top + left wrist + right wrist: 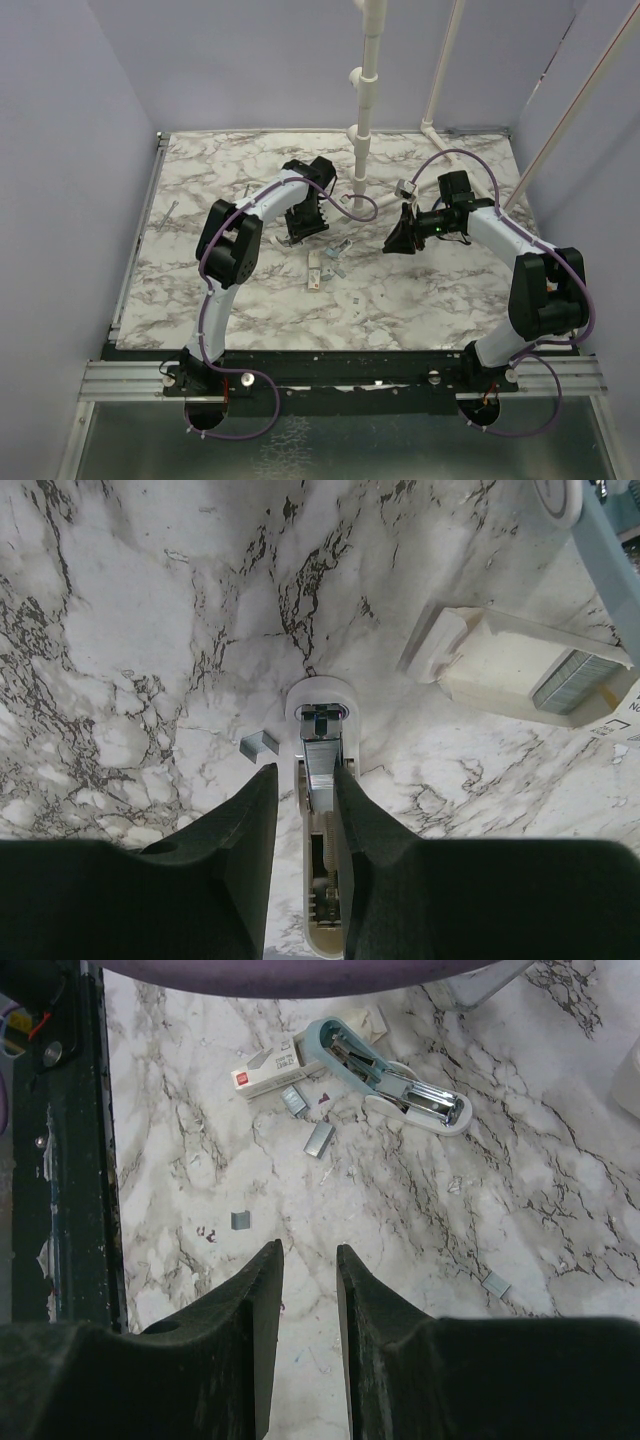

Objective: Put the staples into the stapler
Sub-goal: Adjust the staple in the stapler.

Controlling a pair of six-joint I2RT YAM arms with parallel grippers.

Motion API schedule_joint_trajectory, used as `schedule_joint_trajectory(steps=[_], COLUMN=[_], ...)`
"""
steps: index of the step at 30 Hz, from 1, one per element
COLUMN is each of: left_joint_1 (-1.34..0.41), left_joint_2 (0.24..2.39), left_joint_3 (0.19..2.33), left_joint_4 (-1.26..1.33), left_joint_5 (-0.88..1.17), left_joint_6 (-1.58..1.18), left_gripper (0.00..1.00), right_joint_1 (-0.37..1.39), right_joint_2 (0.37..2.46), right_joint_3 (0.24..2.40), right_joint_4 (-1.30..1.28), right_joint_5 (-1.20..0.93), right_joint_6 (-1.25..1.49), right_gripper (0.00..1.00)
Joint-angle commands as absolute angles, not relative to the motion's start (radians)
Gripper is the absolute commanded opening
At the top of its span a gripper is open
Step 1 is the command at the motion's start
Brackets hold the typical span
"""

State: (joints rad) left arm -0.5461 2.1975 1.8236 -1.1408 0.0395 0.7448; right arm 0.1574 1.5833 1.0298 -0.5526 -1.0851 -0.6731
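The top camera sits high behind the arms, looking down on the whole marble table [250, 300]. The left wrist camera looks past the left gripper [304, 770], close above the tabletop. The right wrist one, past the right gripper [308, 1247], hangs farther off (the table's dark rail [80, 1160] runs down its left side). Top and right views share the stapler [385, 1070].

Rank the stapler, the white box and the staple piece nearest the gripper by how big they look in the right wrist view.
1. the stapler, lying opened out, looks largest.
2. the white box, clearly shorter.
3. the staple piece, smallest by far, although it lies nearer the camera than the other two.
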Motion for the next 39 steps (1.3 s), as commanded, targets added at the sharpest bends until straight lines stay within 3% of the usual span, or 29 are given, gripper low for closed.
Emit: schedule_joint_trajectory(steps=[1,12,24,33,39], left_joint_1=[-0.543,-0.544,-0.537,-0.441,-0.341], left_joint_2=[2.227,2.227,2.083,1.9,1.736], left_joint_3=[1.813,1.812,1.787,1.614,1.418], left_joint_4=[-1.13,-1.122,-1.059,-0.893,-0.764], left_joint_5=[0.069,0.077,0.119,0.24,0.353], left_joint_6=[0.744,0.746,0.733,0.694,0.656], left_gripper=[0.29,0.29,0.3,0.31,0.33], right_joint_1=[0.158,0.158,0.158,0.174,0.297], right_joint_2=[1.592,1.595,1.602,1.602,1.585], right_joint_3=[1.061,1.063,1.062,1.063,1.107], right_joint_4=[-0.573,-0.573,-0.574,-0.561,-0.572], right_joint_5=[-1.082,-1.085,-1.087,-1.065,-0.932], right_joint_6=[-0.686,-0.687,-0.687,-0.687,-0.717], right_gripper=[0.32,0.32,0.32,0.32,0.32])
